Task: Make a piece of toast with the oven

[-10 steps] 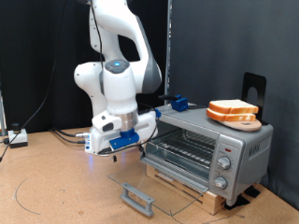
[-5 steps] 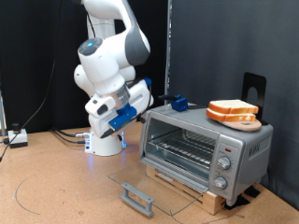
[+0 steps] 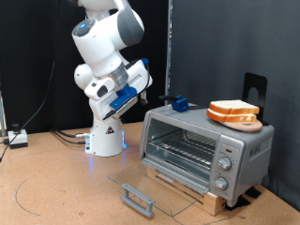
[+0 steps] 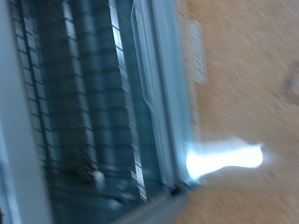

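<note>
Arm (image 3: pixel 111 56) raised higher, oven (image 3: pixel 206 150) door still open, toast (image 3: pixel 233 112) unmoved

No text, label, brand or number is legible in either view.

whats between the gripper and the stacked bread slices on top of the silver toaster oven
In the exterior view, a small blue object sits on the silver toaster oven roof, between the gripper and the tan bread slices; otherwise bare roof.
</note>
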{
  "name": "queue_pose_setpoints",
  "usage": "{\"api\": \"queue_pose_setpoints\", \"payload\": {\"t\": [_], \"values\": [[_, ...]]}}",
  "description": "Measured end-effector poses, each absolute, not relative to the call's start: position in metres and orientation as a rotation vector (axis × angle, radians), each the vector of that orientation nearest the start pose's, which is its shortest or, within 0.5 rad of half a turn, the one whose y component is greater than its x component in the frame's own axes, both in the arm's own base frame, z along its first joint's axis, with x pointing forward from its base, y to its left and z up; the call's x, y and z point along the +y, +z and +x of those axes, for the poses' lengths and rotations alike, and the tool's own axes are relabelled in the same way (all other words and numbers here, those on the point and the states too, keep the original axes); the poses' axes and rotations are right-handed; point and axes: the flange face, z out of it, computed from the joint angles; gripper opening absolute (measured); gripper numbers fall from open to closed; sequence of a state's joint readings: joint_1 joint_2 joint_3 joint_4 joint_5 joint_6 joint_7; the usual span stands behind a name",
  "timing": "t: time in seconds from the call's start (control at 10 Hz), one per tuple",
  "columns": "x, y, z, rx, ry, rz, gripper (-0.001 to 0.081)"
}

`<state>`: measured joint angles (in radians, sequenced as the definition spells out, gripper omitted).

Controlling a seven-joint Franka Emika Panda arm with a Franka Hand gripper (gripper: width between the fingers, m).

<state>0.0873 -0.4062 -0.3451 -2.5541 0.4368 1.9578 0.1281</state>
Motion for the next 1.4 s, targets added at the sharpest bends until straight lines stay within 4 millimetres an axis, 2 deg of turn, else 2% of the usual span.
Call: {"api": "queue_pose_setpoints", "payload": {"t": [0.2,0.4,0.8,0.9,1.0,1.4], "values": [[-0.046,0.415,0.387,0.589,0.206,-2.355,0.0809],[-0.025,0.438,0.380,0.286,0.221,-2.273,0.0809],[-0.003,0.479,0.358,-0.271,0.059,-2.316,0.0809],[-0.003,0.478,0.358,-0.233,0.072,-2.307,0.0809],[0.001,0.480,0.357,-0.314,0.040,-2.289,0.0809],[0.029,0.512,0.327,-0.873,-0.095,-2.172,0.0809]]}}
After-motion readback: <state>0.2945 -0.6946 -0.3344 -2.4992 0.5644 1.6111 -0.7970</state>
